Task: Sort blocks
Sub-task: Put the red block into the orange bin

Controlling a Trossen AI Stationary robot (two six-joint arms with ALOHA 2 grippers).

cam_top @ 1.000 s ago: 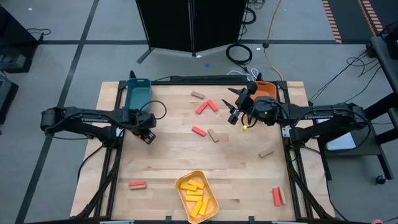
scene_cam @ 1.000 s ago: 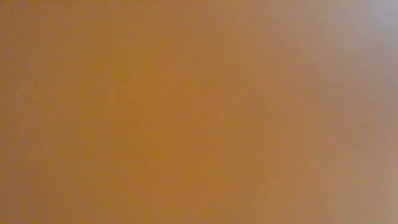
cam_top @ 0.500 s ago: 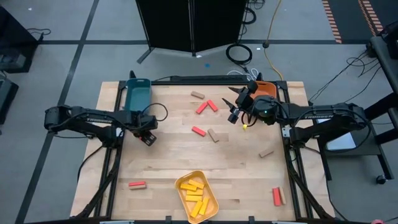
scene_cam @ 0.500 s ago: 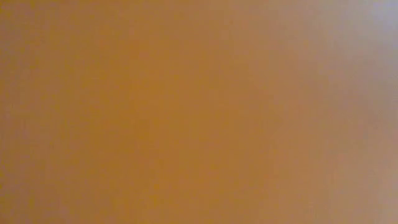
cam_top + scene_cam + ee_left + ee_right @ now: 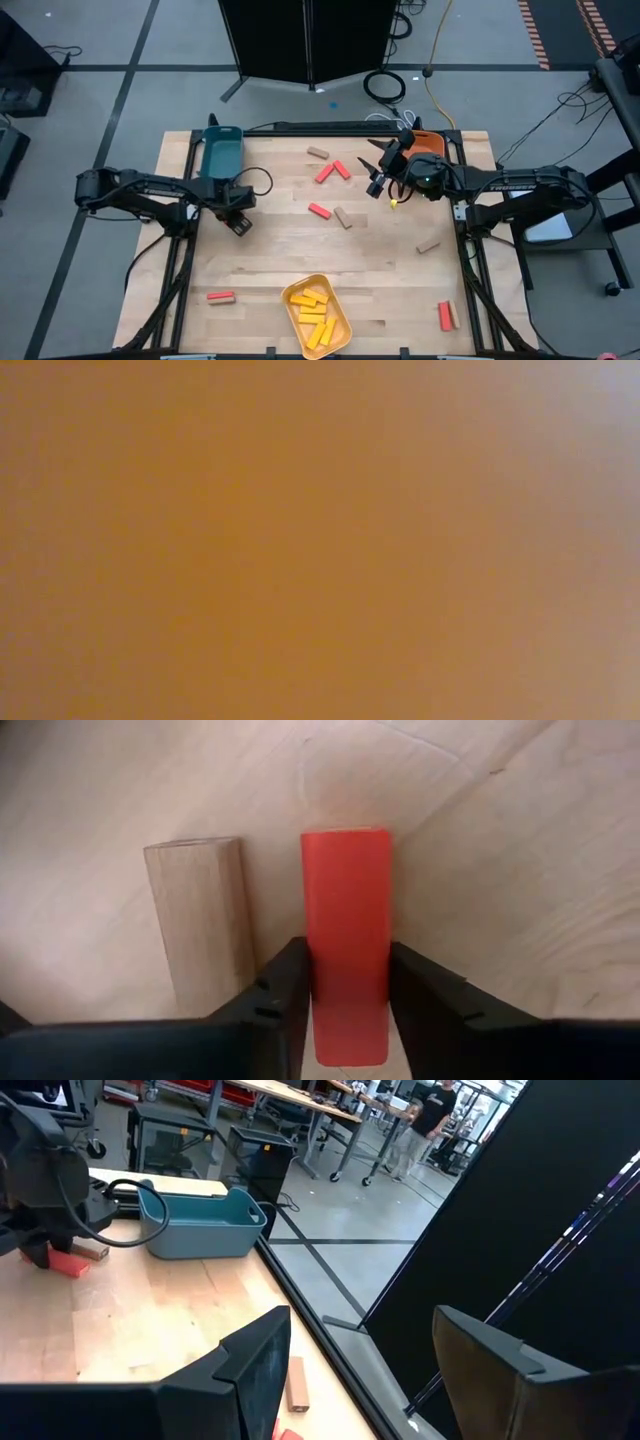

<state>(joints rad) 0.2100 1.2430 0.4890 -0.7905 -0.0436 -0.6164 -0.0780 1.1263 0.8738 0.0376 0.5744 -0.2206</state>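
A red block [image 5: 346, 920] lies on the wooden table beside a tan block [image 5: 200, 920], near the table's left edge. My left gripper [image 5: 240, 222] points down over the red block and is shut on it. My right gripper [image 5: 377, 170] hangs open above the table's far right part, next to the orange tray [image 5: 428, 143], with nothing between its fingers [image 5: 255, 1360]. More red blocks [image 5: 320, 211] and tan blocks [image 5: 343, 217] lie scattered on the table. Several yellow blocks fill the yellow tray [image 5: 290, 292]. My left gripper [image 5: 347, 1010] pinches the red block's two long sides [image 5: 318, 982] between its two fingers, at the block's one end. The fingers come from above, pointing down, and lie across the block. The block lies flat on the table, parallel to the tan block.
A teal tray [image 5: 222, 150] stands at the far left corner, just beyond my left gripper. Red blocks [image 5: 325, 173] and a tan block [image 5: 318, 153] lie at the far middle. Others lie near the front left [image 5: 221, 297] and front right [image 5: 444, 316]. The low view shows only an orange blur.
My left gripper has sunk a little toward the table, over the red block. My right arm has kept still.
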